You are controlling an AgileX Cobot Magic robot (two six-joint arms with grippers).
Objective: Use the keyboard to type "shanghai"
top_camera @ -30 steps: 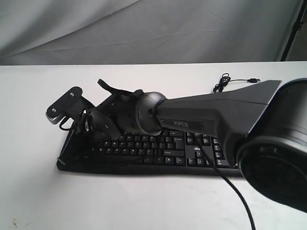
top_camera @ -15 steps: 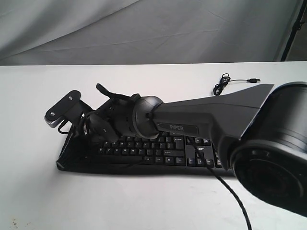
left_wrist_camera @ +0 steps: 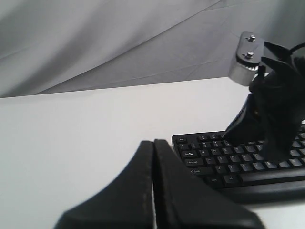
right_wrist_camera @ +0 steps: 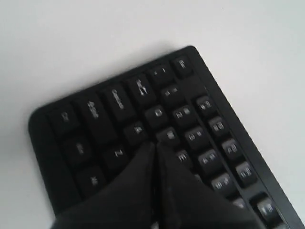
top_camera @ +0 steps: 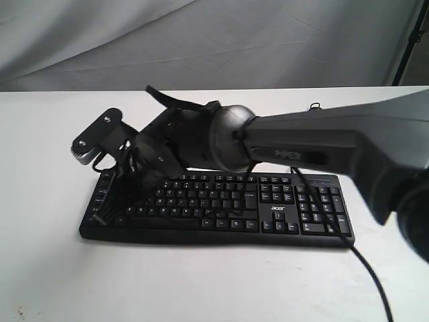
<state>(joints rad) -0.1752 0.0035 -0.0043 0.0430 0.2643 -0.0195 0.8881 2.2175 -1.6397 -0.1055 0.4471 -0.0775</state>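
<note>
The black keyboard [top_camera: 228,201] with a white acer logo lies across the white table. My right arm reaches across the middle to the keyboard's left end. There the right gripper [top_camera: 127,191] points down, shut and holding nothing. In the right wrist view its closed tips [right_wrist_camera: 156,144] sit over the left letter keys [right_wrist_camera: 95,114], between the A and W legends; whether they touch a key I cannot tell. My left gripper [left_wrist_camera: 153,142] is shut and empty, well above bare table beside the keyboard's left end [left_wrist_camera: 228,164]. It does not show in the exterior view.
A grey cloth backdrop [top_camera: 201,40] hangs behind the table. The right arm's black cable [top_camera: 365,275] trails over the table's front right. A bit of the keyboard's thin cable [top_camera: 314,106] peeks out behind the arm. White tabletop [top_camera: 40,255] surrounds the keyboard.
The right arm has lifted and swung back, uncovering the number pad and the right half of the keyboard. Its gripper stays at the left letter keys, shifted slightly right.
</note>
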